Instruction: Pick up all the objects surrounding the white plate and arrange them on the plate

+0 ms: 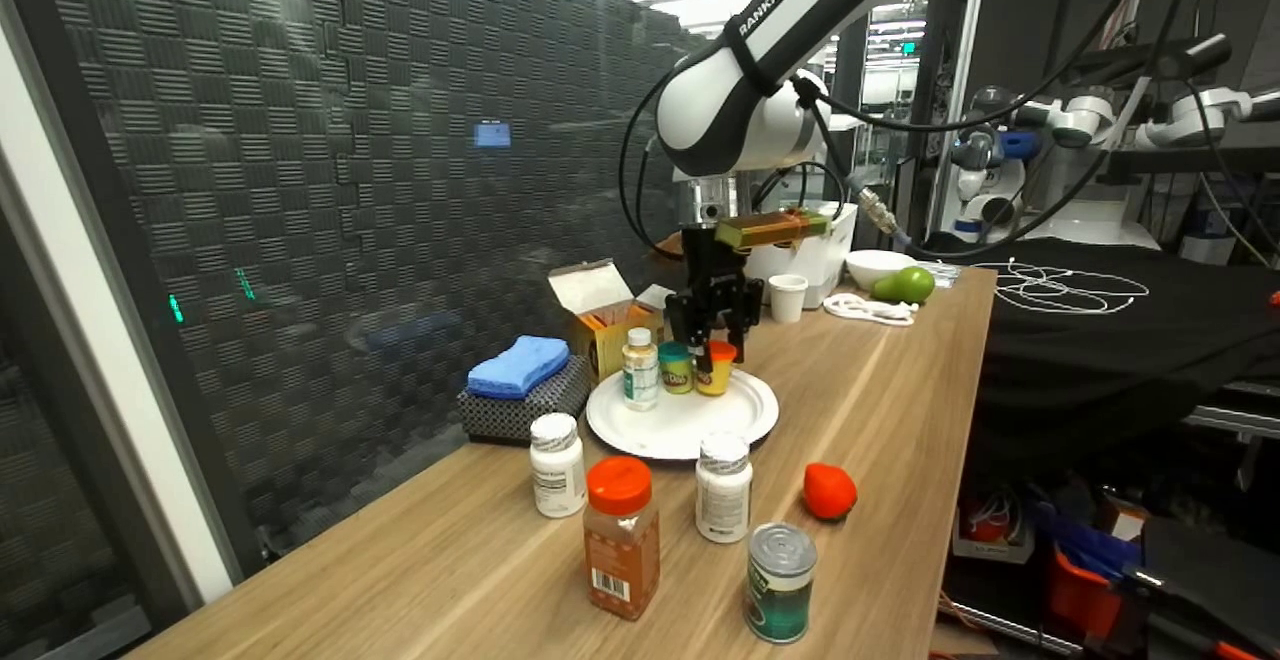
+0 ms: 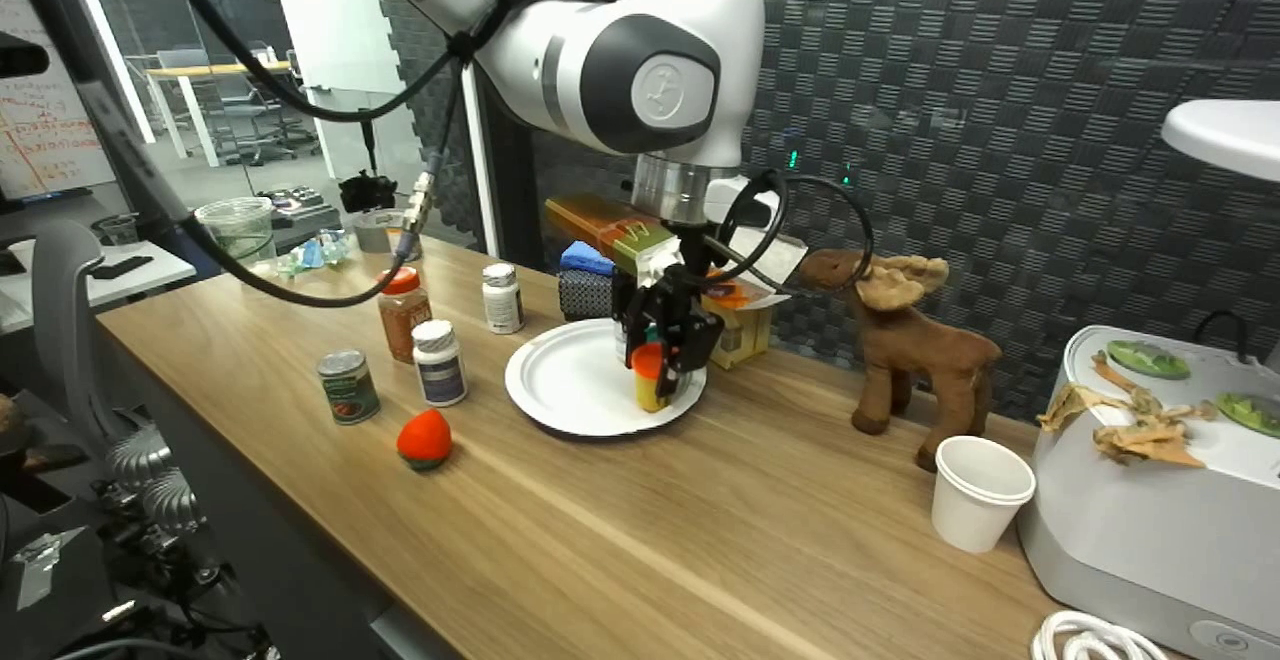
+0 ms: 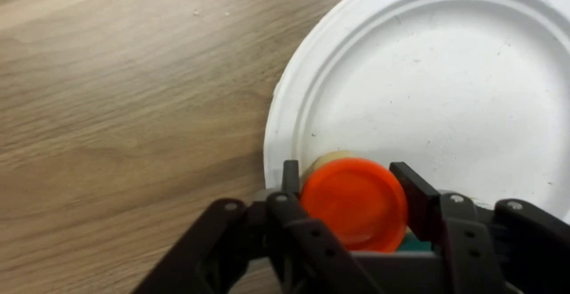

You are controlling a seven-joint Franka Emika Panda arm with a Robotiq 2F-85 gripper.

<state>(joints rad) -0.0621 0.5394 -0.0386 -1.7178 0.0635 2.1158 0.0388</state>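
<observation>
Now — hand (image 3: pixel 346 180) at yel tub (image 1: pixel 716 379) on plate (image 3: pixel 454 102), grip unclear

Can't read whiteboard writing (image 2: pixel 50 140) in an exterior view; in wrist view, find plate (image 3: pixel 280 129) cut at top and right edges, glimpse mere sliver of green tub (image 3: pixel 414 244) behind orange-lidded tub (image 3: pixel 356 205)

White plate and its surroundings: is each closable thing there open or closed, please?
Gripper: jaws either side of orange-lidded tub, grip unclear
Orange-lidded tub: closed
Green-lidded tub: closed
Bottle on plate: closed
Spice jar: closed
Can: closed
White bottle nearer can: closed
Other white bottle: closed
Yellow carton: open
</observation>
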